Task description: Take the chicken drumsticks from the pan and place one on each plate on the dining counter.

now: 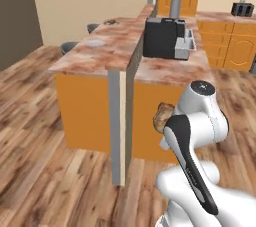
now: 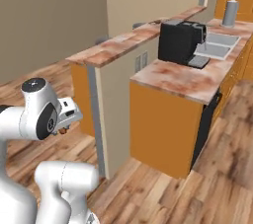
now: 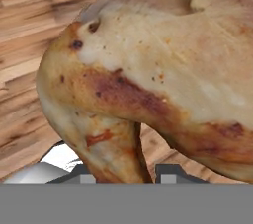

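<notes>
Gripper (image 1: 161, 121) jaws are clamped on a chicken drumstick (image 3: 148, 70), held low over wood floor (image 1: 40, 171), near the dining counter (image 1: 100, 51). Plates (image 1: 95, 43) prob. seen on ctr top; blurred.

The marbled dining counter carries two small plates, a pale one (image 1: 95, 43) near its middle and a dark-rimmed one (image 1: 111, 22) further along. Beside it, the other worktop (image 1: 172, 66) holds a black coffee machine (image 1: 162, 37) next to a sink (image 1: 186, 45).
</notes>
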